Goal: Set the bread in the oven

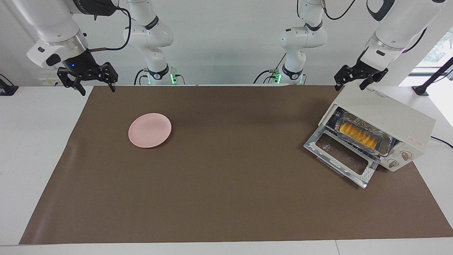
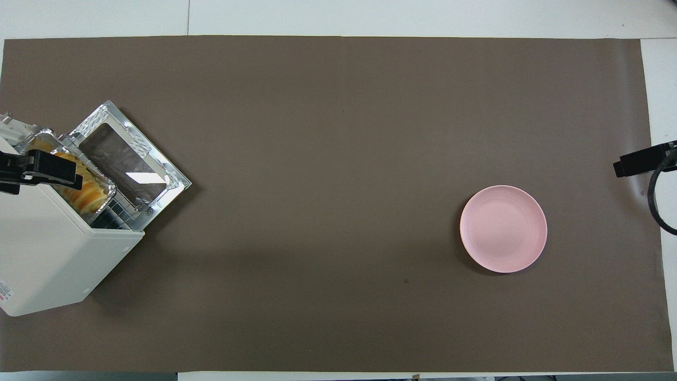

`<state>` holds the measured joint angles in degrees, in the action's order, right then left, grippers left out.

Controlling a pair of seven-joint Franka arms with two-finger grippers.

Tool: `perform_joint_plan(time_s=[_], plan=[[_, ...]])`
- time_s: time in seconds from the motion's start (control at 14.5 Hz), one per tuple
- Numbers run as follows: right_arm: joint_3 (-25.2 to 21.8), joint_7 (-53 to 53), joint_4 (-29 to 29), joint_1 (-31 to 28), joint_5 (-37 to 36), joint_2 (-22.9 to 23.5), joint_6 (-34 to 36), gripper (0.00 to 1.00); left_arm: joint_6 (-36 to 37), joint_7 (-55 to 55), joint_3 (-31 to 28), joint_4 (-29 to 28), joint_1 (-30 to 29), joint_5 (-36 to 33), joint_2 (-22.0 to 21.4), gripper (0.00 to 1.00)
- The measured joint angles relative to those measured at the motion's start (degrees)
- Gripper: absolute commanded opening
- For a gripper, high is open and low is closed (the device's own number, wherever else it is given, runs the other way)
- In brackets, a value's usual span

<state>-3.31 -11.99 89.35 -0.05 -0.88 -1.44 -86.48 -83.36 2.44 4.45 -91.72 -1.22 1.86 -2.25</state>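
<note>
The cream-white oven (image 1: 385, 113) stands at the left arm's end of the table with its glass door (image 1: 341, 159) dropped open. Inside it, on the rack, a silver foil tray (image 1: 384, 143) holds the yellow-orange ridged bread (image 1: 357, 134). In the overhead view the bread (image 2: 87, 194) shows at the oven's (image 2: 53, 259) mouth. My left gripper (image 1: 350, 85) hangs open and empty just above the oven's top, at the edge by the open door. One of its fingers (image 2: 53, 169) covers part of the bread from above. My right gripper (image 1: 98, 89) waits open over the middle of the mat's edge at the right arm's end.
A round pink plate (image 1: 149, 130) lies bare on the brown mat (image 1: 226, 198) toward the right arm's end. The oven's two knobs (image 1: 398, 159) face away from the robots. A black cable (image 1: 442, 141) runs off from the oven.
</note>
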Motion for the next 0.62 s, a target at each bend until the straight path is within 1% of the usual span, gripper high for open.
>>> perform_joint_plan(time_s=[0.21, 0.48, 0.62], plan=[[0.0, 0.0, 0.0, 0.0, 0.0, 0.0, 0.0, 1.00, -0.2, -0.1, 0.0, -1.3, -0.4, 0.0, 0.3, 1.00], [0.0, 0.0, 0.0, 0.0, 0.0, 0.0, 0.0, 1.00, -0.2, -0.4, 0.2, -1.3, -0.4, 0.0, 0.3, 1.00], [0.0, 0.0, 0.0, 0.0, 0.0, 0.0, 0.0, 1.00, -0.2, -3.4, 0.2, -1.3, -0.4, 0.0, 0.3, 1.00]])
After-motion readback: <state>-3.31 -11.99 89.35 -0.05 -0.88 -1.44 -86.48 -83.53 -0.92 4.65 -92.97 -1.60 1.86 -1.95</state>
